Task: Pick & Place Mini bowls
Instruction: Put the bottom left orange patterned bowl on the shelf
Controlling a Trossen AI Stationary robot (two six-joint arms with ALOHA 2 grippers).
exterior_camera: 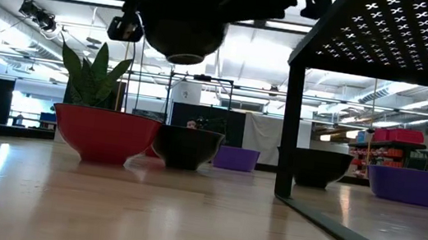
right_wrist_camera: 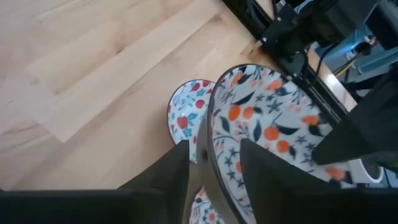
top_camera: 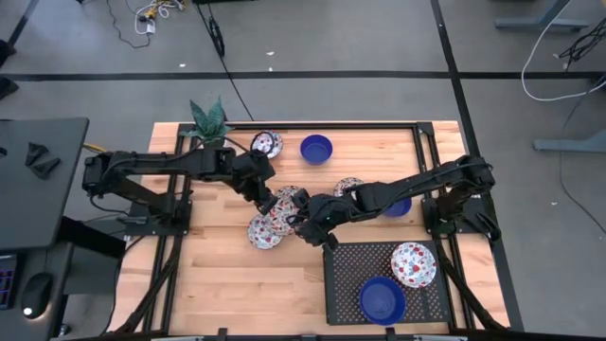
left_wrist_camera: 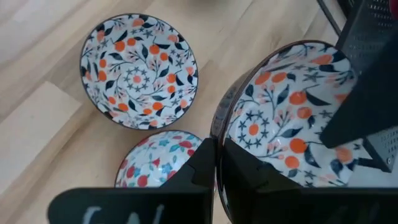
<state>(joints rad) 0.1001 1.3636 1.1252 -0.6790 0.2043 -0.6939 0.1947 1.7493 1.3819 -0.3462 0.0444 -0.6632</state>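
A white bowl with orange-and-blue flowers (top_camera: 287,201) hangs in the air at mid-table, between my two grippers. It also shows in the low view (exterior_camera: 180,33). My left gripper (top_camera: 275,201) is shut on its rim on the table's left side. My right gripper (top_camera: 306,214) is open, with one finger inside and one outside the opposite rim (right_wrist_camera: 208,149). Two floral bowls (left_wrist_camera: 138,71) (left_wrist_camera: 158,165) stand on the table below. On the black perforated tray (top_camera: 350,284) stand one floral bowl (top_camera: 414,263) and one blue bowl (top_camera: 382,299). My left gripper pinches the held bowl's rim (left_wrist_camera: 217,140), one finger inside the bowl and one outside, coming from the table's left side. The bowl is lifted clear of the table. My right gripper's fingers (right_wrist_camera: 261,168) straddle the far rim; I cannot tell whether they touch it.
More bowls stand on the table: a floral one (top_camera: 267,144) and a blue one (top_camera: 316,148) at the far side, a floral one (top_camera: 348,186) and a blue one (top_camera: 398,206) partly under the right arm. A potted plant (top_camera: 208,118) stands at the far left.
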